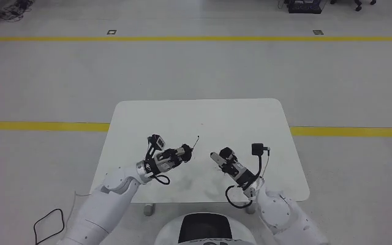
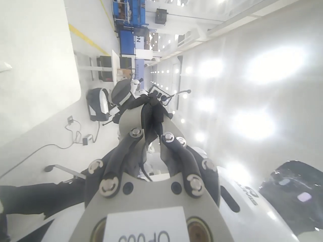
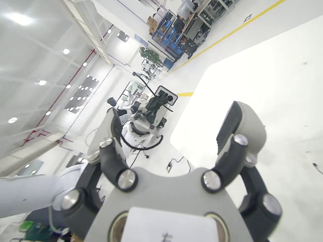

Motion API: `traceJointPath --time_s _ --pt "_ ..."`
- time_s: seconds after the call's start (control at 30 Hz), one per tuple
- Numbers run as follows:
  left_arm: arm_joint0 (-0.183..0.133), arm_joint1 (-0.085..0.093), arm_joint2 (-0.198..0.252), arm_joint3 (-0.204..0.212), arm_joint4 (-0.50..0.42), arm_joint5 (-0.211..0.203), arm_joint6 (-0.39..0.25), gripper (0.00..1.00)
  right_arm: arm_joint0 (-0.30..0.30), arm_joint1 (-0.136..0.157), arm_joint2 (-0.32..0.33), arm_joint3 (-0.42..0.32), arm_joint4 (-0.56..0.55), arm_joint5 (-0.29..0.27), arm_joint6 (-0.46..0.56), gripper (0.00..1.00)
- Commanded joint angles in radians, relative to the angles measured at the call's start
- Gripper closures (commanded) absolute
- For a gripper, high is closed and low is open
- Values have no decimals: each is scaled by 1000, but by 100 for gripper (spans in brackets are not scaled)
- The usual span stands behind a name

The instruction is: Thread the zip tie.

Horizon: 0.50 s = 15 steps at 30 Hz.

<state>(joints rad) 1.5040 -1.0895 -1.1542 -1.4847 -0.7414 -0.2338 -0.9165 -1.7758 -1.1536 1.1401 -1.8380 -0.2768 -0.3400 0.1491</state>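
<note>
Top view: left gripper (image 1: pixel 186 152) clamped on zip tie (image 1: pixel 195 144); right gripper (image 1: pixel 215 157) apart, nearby.

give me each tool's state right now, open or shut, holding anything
Left tool: shut on the zip tie.
Right tool: open, empty.

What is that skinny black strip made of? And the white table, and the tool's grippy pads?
The zip tie is thin and black, probably plastic; it sticks out straight from the left tool. The table has a smooth, matt white top, maybe laminate or plastic. The right tool has black ribbed pads that look like rubber.
</note>
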Motion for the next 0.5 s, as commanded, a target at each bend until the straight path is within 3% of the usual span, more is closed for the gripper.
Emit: traceJointPath --time_s 0.0,0.23,0.47 --pt "-5 0 -1 11 -39 14 -31 100 7 10 10 -7 75 0 55 0" --pt "-17 0 5 31 -93 30 -88 100 39 28 42 -1 349 0 286 0" --pt "-25 -1 15 35 -111 36 -105 100 71 10 82 58 554 0 506 0"
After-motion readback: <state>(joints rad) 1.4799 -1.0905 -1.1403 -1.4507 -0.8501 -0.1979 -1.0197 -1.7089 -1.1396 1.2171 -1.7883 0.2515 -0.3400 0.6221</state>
